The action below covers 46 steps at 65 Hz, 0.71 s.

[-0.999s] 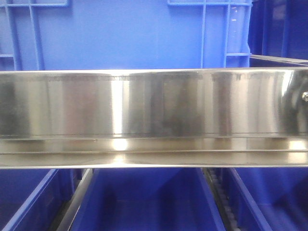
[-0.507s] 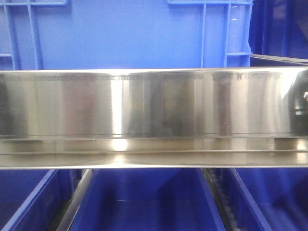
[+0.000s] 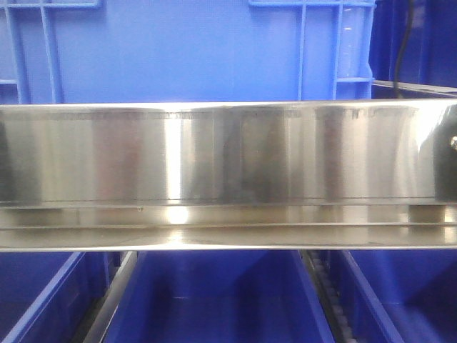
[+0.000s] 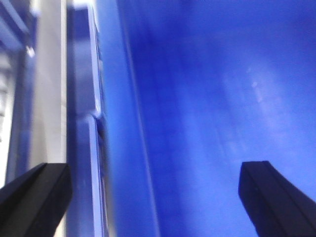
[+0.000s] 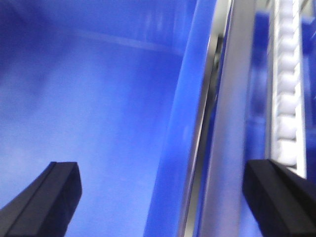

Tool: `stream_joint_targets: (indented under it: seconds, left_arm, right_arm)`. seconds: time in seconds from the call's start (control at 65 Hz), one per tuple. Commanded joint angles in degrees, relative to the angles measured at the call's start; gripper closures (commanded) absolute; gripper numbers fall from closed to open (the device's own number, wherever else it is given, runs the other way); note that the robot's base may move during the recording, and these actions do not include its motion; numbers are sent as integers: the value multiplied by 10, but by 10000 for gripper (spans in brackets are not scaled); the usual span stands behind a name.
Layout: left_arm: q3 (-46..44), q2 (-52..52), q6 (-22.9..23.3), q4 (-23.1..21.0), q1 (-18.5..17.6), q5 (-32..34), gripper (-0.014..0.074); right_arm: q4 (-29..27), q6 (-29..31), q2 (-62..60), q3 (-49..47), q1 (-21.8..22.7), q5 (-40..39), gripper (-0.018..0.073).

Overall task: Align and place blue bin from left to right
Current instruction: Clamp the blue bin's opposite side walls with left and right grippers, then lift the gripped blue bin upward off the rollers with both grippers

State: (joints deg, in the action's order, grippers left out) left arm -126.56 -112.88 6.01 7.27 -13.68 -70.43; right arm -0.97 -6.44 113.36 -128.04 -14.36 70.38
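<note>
A blue bin [image 3: 186,50] stands on the upper shelf in the front view and fills the top of the frame. Neither gripper shows there. In the left wrist view, my left gripper [image 4: 155,197] is open and straddles the blue bin's left wall [image 4: 106,163]. One finger [image 4: 34,197] is outside the wall and the other [image 4: 276,197] is over the bin's inside. In the right wrist view, my right gripper [image 5: 163,197] is also open and straddles the bin's right wall [image 5: 190,163], with one finger [image 5: 44,200] inside and the other [image 5: 281,197] outside.
A wide stainless steel shelf beam [image 3: 228,157] crosses the front view. More blue bins [image 3: 214,300] sit below it between metal rails. A white roller track [image 5: 286,94] runs beside the right wall. A thin black cable [image 3: 403,36] hangs at the upper right.
A black cable has come into sight at the upper right of the front view. The dark reflection at the beam's right end is still there. The bin looks unmoved.
</note>
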Motion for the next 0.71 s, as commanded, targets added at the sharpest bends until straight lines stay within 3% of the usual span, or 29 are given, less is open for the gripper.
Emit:
stream_joint_targets:
  seconds: [0.0, 0.461, 0.569, 0.584, 0.646, 0.692]
  left_arm:
    - [-5, -4, 5, -6, -2, 5, 6]
    - [-5, -5, 5, -11, 4, 5, 20]
    - [-5, -5, 5, -11, 4, 5, 122]
    - [-5, -5, 5, -11, 4, 5, 148]
    - [-5, -5, 6, -11, 4, 5, 287]
    - [-5, -5, 6, -11, 4, 5, 444]
  right_arm:
    - [3, -5, 8, -6, 0, -4, -9]
    - [-4, -5, 20, -6, 0, -4, 22]
    - [-4, -5, 20, -6, 0, -4, 171]
    - [-4, -5, 20, -6, 0, -4, 224]
    - [-4, -5, 20, -6, 0, -4, 394]
    - [-4, -5, 20, -6, 0, -4, 533]
